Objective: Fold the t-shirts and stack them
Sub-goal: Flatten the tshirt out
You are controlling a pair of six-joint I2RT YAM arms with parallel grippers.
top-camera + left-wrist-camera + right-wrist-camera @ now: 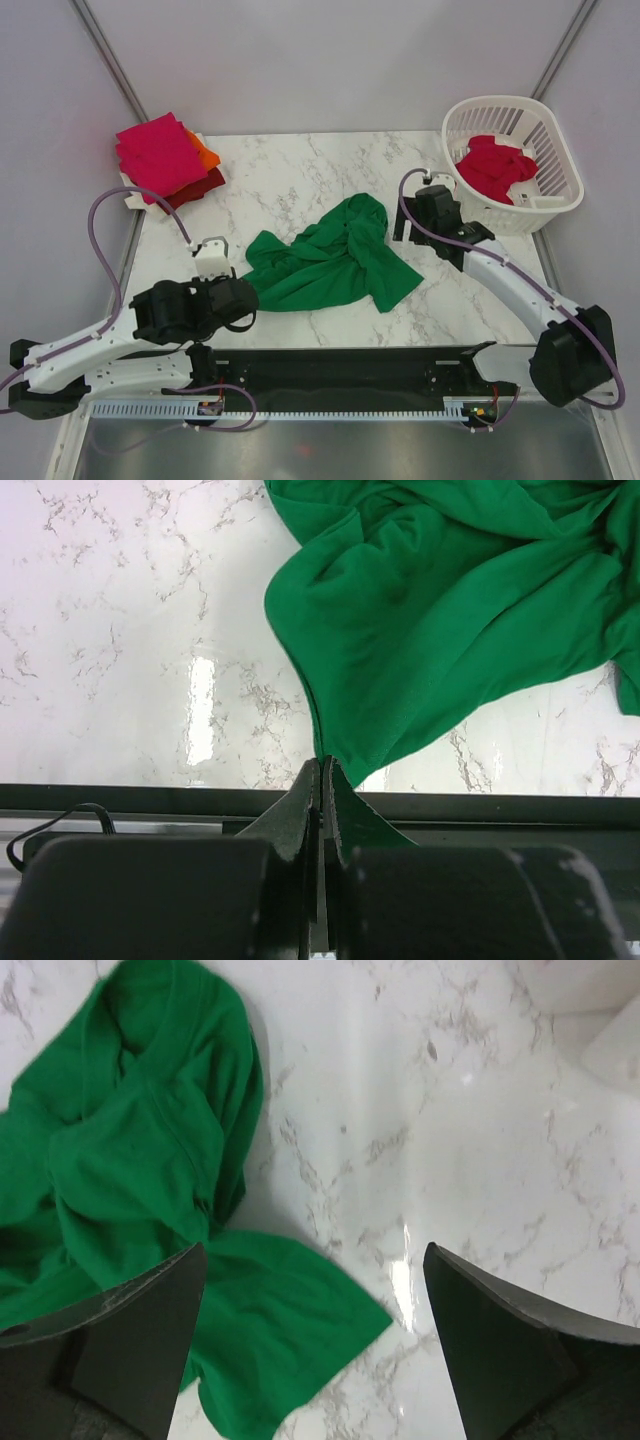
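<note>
The green t-shirt [450,630] runs off the top and right edges of the left wrist view. In the stack, the magenta t-shirt [158,150] covers all but slivers of the orange t-shirt [205,155] and the dark red t-shirt [200,186]. The basket [530,215] wall hides part of the red t-shirt [495,168].

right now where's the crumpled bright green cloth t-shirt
The green t-shirt lies mid-table in the top view, left edge pinched by the left gripper, open right gripper at its right.

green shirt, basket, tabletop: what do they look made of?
green t-shirt: soft matte knit cloth, probably cotton jersey; it drapes in loose folds.
basket: white moulded plastic, judging by its rigid slatted walls.
table: glossy marble-look top with grey veining and light glare; stone or laminate, cannot tell.
</note>
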